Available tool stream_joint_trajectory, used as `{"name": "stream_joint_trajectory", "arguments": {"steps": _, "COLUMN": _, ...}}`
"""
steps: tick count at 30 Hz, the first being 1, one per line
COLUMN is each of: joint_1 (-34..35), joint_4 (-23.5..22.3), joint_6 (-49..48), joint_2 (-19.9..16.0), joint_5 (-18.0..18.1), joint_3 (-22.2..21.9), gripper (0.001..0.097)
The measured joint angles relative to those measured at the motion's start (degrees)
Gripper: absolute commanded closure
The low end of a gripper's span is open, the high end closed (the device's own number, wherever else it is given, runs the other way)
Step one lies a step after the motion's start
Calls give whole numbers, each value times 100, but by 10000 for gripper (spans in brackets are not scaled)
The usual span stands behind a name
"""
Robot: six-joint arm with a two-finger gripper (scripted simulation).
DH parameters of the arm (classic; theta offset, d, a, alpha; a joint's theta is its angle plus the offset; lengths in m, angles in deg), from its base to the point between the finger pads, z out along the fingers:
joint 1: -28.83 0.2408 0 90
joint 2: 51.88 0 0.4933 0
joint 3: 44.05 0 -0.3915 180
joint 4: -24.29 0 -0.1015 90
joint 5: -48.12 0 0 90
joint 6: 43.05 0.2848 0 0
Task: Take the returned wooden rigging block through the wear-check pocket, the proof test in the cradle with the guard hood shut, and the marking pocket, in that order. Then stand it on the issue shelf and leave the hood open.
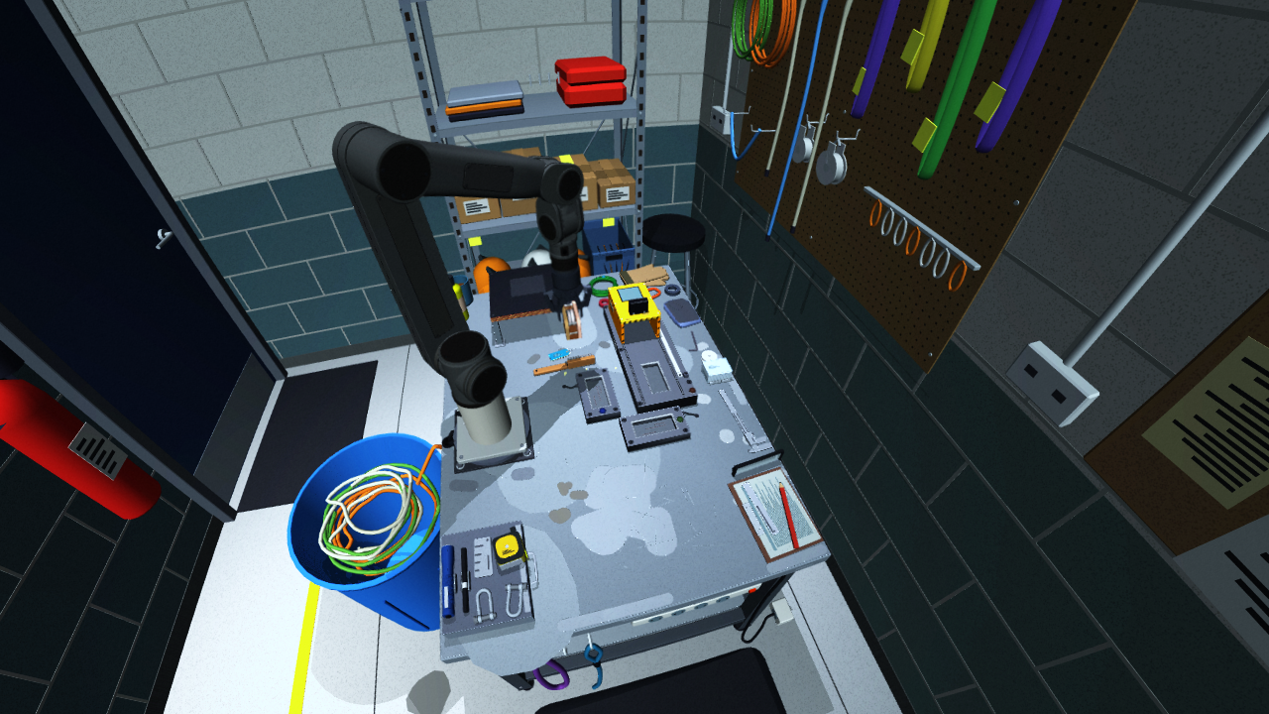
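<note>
The wooden rigging block [572,323] hangs upright above the far part of the bench, gripped by my closed gripper [570,311]. It is just in front of the dark issue shelf [530,297] and left of the yellow guard hood [633,311]. The hood sits at the far end of its long cradle base, and the cradle [657,376] lies uncovered. One small pocket plate [596,394] lies nearer than the block, left of the cradle. Another pocket plate [655,432] lies at the cradle's near end.
The shelf's front edge is right behind the block. A blue brush and wooden stick [563,360] lie on the bench near the block. A steel rack [537,133] stands behind the bench. A blue bin of rope [373,524] stands by the bench's left side.
</note>
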Motion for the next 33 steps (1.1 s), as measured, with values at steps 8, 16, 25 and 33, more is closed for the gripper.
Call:
{"name": "stream_joint_trajectory", "arguments": {"steps": 8, "joint_1": 1888, "joint_4": -3, "joint_6": 1878, "joint_2": -634, "joint_5": -2, "joint_3": 632, "gripper": 901}}
{"name": "stream_joint_trajectory", "arguments": {"steps": 16, "joint_1": 3113, "joint_4": 146, "joint_6": 3103, "joint_2": -1497, "joint_5": -2, "joint_3": 1645, "gripper": 901}}
{"name": "stream_joint_trajectory", "arguments": {"steps": 25, "joint_1": 3682, "joint_4": 360, "joint_6": 3677, "joint_2": -2116, "joint_5": 0, "joint_3": 2476, "gripper": 901}}
{"name": "stream_joint_trajectory", "arguments": {"steps": 33, "joint_1": 3755, "joint_4": 403, "joint_6": 3756, "joint_2": -2208, "joint_5": 2, "joint_3": 2608, "gripper": 901}}
